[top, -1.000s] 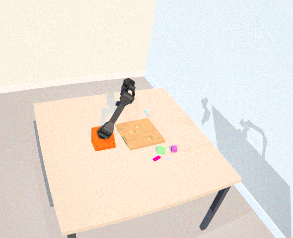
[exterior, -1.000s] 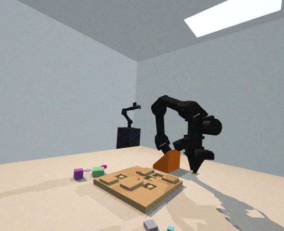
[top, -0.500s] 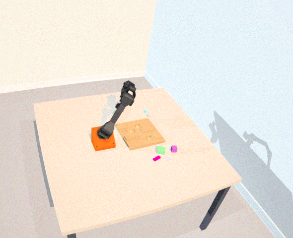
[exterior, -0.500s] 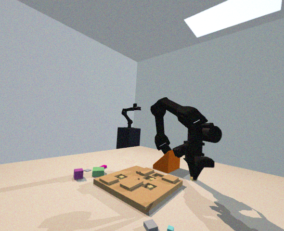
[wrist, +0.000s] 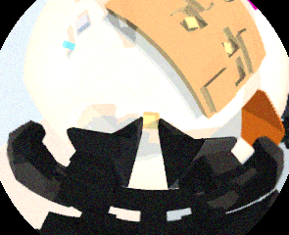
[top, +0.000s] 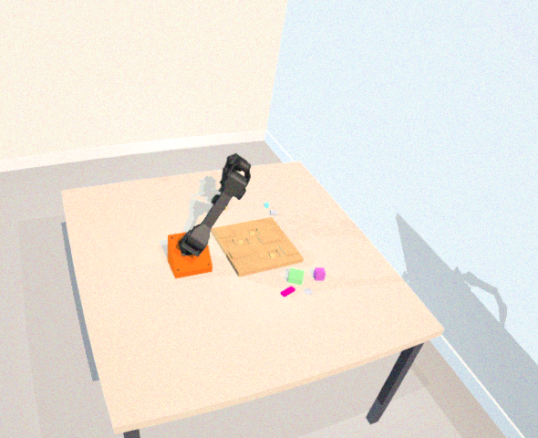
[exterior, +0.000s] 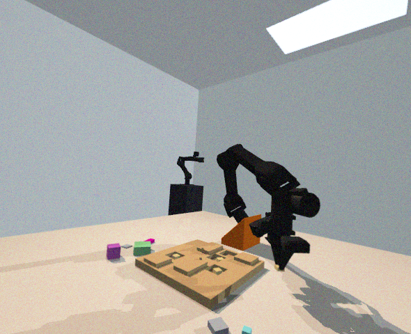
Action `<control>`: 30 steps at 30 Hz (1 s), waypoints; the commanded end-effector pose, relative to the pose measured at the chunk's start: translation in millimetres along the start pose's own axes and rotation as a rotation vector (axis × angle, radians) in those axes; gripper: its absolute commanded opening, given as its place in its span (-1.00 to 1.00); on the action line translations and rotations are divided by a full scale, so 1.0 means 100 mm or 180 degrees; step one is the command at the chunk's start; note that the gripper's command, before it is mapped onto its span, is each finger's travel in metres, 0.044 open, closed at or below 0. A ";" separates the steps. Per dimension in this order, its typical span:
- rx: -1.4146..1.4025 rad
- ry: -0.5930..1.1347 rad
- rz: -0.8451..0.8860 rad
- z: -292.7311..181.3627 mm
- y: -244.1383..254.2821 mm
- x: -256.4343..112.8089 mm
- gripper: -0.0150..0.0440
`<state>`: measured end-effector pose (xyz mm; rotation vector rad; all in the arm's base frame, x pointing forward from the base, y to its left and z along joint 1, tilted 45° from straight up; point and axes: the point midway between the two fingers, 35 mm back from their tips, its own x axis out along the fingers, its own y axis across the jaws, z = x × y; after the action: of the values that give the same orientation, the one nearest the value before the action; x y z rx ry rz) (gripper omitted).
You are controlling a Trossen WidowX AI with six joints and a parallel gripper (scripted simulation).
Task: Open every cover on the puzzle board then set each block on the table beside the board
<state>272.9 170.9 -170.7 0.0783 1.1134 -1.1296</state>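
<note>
My gripper (exterior: 280,265) (wrist: 151,123) is shut on a small yellow block (exterior: 277,267) (wrist: 151,117) at its fingertips. It is low over the table, outside the board; whether the block touches the table I cannot tell. The wooden puzzle board (top: 243,265) (exterior: 212,287) (wrist: 183,51) lies flat. In the exterior view, three wells show yellow blocks: a left block (exterior: 175,255), a middle block (exterior: 218,257) and a near block (exterior: 217,269). Another well (exterior: 229,253) looks empty. The covers (exterior: 157,259) (exterior: 190,266) (exterior: 210,248) (exterior: 246,258) sit beside the wells.
A green block (top: 295,276) (exterior: 142,248), purple cube (top: 319,274) (exterior: 113,251), magenta piece (top: 287,291) and flat grey piece (top: 307,291) lie off one side of the board. A grey block (exterior: 218,325) and cyan piece (exterior: 246,329) lie off another. The orange base (top: 190,264) adjoins the board.
</note>
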 end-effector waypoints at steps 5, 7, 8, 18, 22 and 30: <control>-0.0029 -0.0014 -0.0044 0.00 -0.03 0.18 -0.22; -0.0029 -0.0014 -0.0045 0.00 -0.04 0.22 -0.22; -0.0029 -0.0014 -0.0045 0.00 -0.04 0.23 -0.22; -0.0028 -0.0018 -0.0048 0.00 -0.06 0.39 -0.22; -0.0027 -0.0020 -0.0049 0.00 -0.07 0.46 -0.22; -0.0027 -0.0021 -0.0051 0.00 -0.08 0.53 -0.22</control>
<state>268.6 136.2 -202.6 0.0737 1.1108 -1.1351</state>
